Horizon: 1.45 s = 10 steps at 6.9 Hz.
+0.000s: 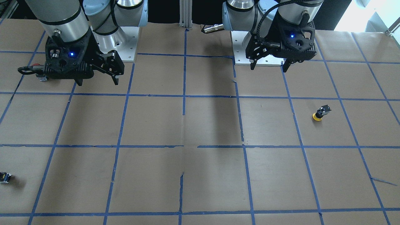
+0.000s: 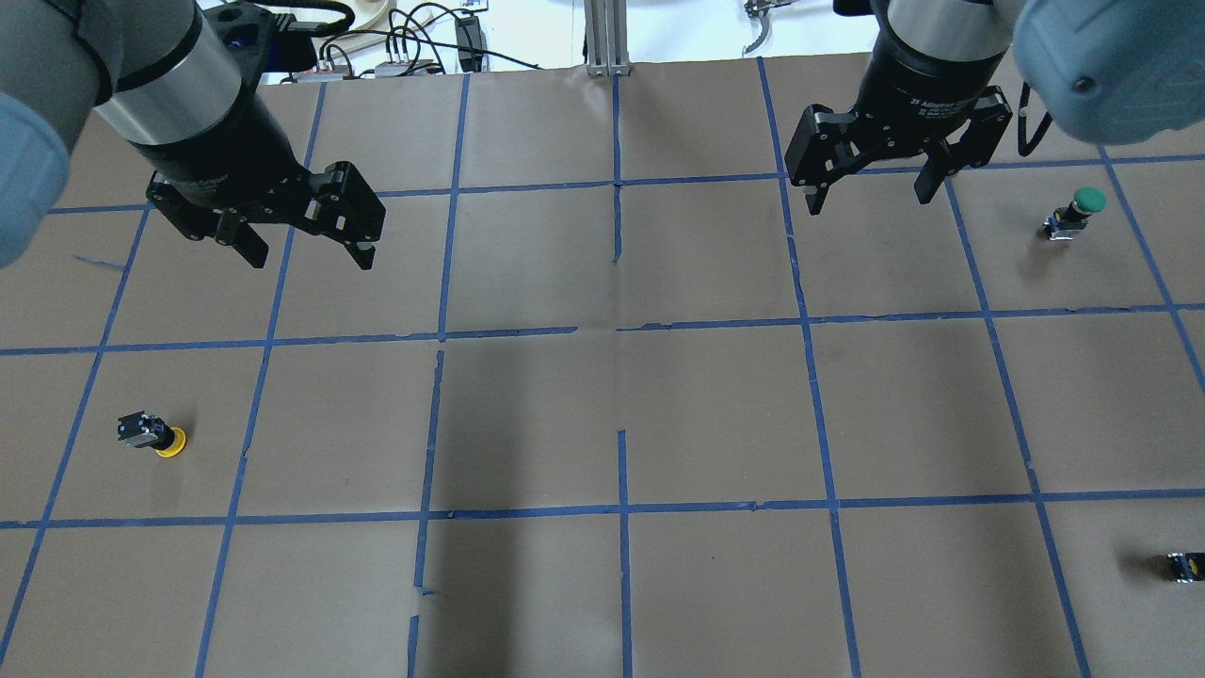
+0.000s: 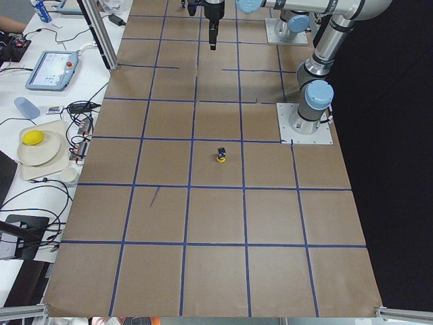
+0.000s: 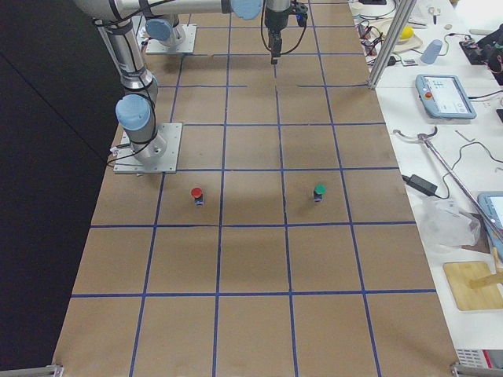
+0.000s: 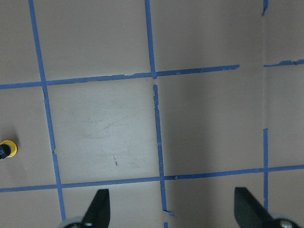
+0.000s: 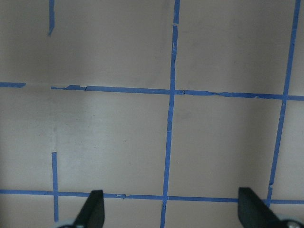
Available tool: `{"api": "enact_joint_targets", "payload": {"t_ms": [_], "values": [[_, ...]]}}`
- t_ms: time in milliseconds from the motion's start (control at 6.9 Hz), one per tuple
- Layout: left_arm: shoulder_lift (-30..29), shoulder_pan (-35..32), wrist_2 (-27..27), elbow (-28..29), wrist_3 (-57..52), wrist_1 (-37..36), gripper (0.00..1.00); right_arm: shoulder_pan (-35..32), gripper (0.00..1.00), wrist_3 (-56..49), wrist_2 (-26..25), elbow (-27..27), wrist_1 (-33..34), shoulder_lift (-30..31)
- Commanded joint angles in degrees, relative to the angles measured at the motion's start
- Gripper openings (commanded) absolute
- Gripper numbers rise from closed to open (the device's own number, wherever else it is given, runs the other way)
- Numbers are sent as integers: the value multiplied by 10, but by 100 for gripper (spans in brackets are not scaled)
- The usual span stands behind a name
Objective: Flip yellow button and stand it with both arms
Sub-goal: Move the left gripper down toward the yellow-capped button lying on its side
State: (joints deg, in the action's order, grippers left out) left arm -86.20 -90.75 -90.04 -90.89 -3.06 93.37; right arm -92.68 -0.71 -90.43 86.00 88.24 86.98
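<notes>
Now the yellow button (image 2: 155, 436) is seen cap-down. Left gripper (image 2: 311, 256) and right gripper (image 2: 871, 198) are held wide, empty, well away.

The button (image 2: 151, 436) lies on the table's (image 2: 715, 414) left part (apart from left pincer (image 2: 311, 256)); right pincer (image 2: 872, 201) opposite.

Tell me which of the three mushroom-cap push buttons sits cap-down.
The yellow button: it rests on its cap, black body on top. The red button and green button stand cap-up.
</notes>
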Motion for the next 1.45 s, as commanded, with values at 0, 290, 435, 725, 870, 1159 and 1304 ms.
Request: {"api": "enact_joint_targets", "payload": {"t_ms": [0, 290, 435, 725, 870, 1159, 1304], "values": [[-3, 1, 0, -2, 0, 0, 99, 3, 100, -1, -4, -1, -3, 0], [-11, 40, 1, -18, -38, -4, 99, 2, 100, -2, -5, -1, -3, 0], [-21, 100, 3, -25, -90, -4, 99, 2, 100, -2, -4, -1, -3, 0], [-63, 193, 5, -49, -153, -39, 99, 2, 100, -1, -1, 0, -2, 0], [-97, 229, 2, -48, -160, -56, 99, 0, 100, -1, 0, 0, -2, 0], [-141, 302, 2, -64, -216, -70, 99, 0, 100, 0, 1, 1, -1, -1], [-164, 336, 1, -90, -231, -123, 99, 0, 100, 0, -1, 1, -2, -1]]}}
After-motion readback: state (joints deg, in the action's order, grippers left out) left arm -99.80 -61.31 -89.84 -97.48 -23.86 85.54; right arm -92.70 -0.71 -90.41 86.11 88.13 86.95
